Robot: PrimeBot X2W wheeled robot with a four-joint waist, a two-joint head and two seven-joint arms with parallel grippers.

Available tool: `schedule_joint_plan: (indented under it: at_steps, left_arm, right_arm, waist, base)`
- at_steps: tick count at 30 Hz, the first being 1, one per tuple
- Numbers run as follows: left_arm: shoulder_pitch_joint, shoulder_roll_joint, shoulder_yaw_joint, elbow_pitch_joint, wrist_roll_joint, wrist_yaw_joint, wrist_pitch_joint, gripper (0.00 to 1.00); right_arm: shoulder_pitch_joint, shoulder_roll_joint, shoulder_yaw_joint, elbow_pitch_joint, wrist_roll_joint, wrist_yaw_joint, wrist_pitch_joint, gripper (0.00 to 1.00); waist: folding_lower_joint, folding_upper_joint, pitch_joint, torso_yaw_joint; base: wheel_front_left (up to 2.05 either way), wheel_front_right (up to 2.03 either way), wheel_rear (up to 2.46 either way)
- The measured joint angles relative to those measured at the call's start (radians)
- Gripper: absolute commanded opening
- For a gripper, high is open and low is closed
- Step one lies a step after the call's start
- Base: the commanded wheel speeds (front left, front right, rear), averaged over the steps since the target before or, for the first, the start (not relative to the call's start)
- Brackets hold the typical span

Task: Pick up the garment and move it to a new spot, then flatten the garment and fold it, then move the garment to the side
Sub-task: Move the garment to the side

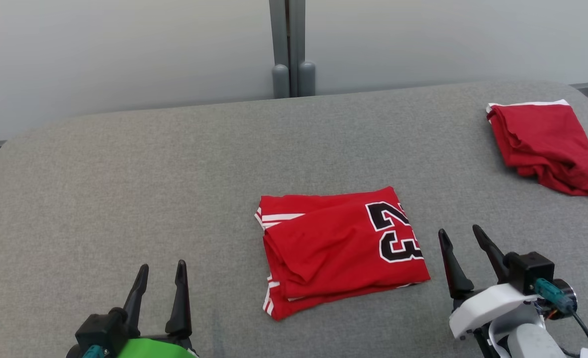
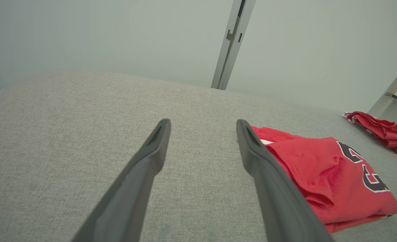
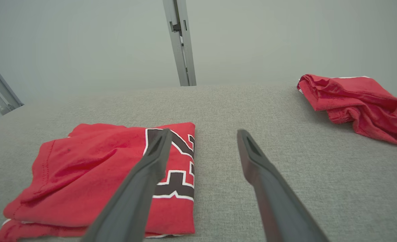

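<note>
Folded red jersey [image 1: 334,248], number 23 up, on grey surface [image 1: 125,174] — left gripper [image 1: 163,266] and right gripper [image 1: 459,230] flank it, jaws apart, holding nothing. Crumpled red garment [image 1: 545,146] far right.

Soft, even light is spread over all three views, which are rendered bright and sharp. Only a faint, thin shadow is cast beneath the folded red jersey [image 1: 339,248]. In the wrist views the grey table [image 2: 67,134] is bowed towards the frame edges by wide-angle distortion.
</note>
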Motion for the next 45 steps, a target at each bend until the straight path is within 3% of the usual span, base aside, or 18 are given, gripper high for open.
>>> schedule_joint_plan:
  at_steps: [6,11,14,25,32,37,39,40,41,42,45]
  left_arm:
    - [0.000,-0.001,-0.016,0.007,0.000,0.000,0.000,1.00]
    - [-0.004,-0.002,-0.017,0.008,0.000,0.000,0.000,1.00]
    - [-0.009,-0.002,-0.015,0.005,0.000,0.000,0.000,1.00]
    - [-0.042,-0.002,0.015,0.001,0.011,0.000,0.000,1.00]
    - [-0.059,-0.003,0.020,0.000,0.022,0.000,0.000,1.00]
    - [-0.068,-0.003,0.024,-0.001,0.026,0.000,0.000,1.00]
    - [-0.070,-0.003,0.026,-0.002,0.027,0.000,0.000,1.00]
    - [-0.071,-0.003,0.026,-0.002,0.028,0.000,0.000,1.00]
    - [-0.074,-0.003,0.025,-0.002,0.028,0.000,0.000,1.00]
    - [-0.078,-0.004,0.024,-0.003,0.028,0.000,0.000,1.00]
    - [-0.084,-0.004,0.024,-0.005,0.031,0.000,0.000,1.00]
  right_arm:
    - [-0.111,0.000,-0.016,0.054,-0.098,0.000,0.037,1.00]
    - [-0.206,-0.010,-0.026,0.092,-0.173,0.000,0.179,1.00]
    - [-0.247,-0.050,-0.013,0.112,-0.187,0.000,0.276,1.00]
    - [-0.300,-0.162,0.113,0.137,-0.010,0.000,0.550,1.00]
    - [-0.302,-0.178,0.198,0.134,0.141,0.000,0.624,1.00]
    - [-0.323,-0.189,0.256,0.141,0.186,-0.001,0.630,1.00]
    - [-0.335,-0.188,0.276,0.153,0.193,-0.001,0.621,0.48]
    - [-0.341,-0.187,0.287,0.157,0.196,-0.001,0.616,0.28]
    - [-0.348,-0.186,0.298,0.163,0.200,-0.001,0.611,0.20]
    - [-0.354,-0.186,0.308,0.171,0.203,-0.001,0.602,0.00]
    - [-0.374,-0.182,0.331,0.189,0.203,-0.001,0.569,0.00]
  waist:
    - [0.0000,0.0000,0.004,0.010]
    - [0.0000,0.0000,0.020,0.028]
    - [0.0000,0.0000,0.036,0.041]
    - [0.0000,0.0000,0.127,0.089]
    - [0.0000,0.0000,0.172,0.112]
    - [0.0000,0.0000,0.188,0.117]
    - [0.0000,0.0000,0.192,0.114]
    - [0.0000,0.0000,0.194,0.113]
    - [0.0000,0.0000,0.196,0.111]
    - [0.0000,0.0000,0.197,0.109]
    - [0.0000,-0.0001,0.201,0.102]
  base:
    - [0.00,0.00,0.00]
    - [0.00,0.00,0.00]
    - [0.00,0.00,0.00]
    - [0.00,0.00,0.00]
    - [0.00,0.00,0.00]
    - [0.00,0.00,0.00]
    - [0.00,0.00,0.00]
    - [0.00,0.00,0.00]
    - [0.00,0.00,0.00]
    - [0.00,0.00,0.00]
    - [0.00,0.00,0.00]
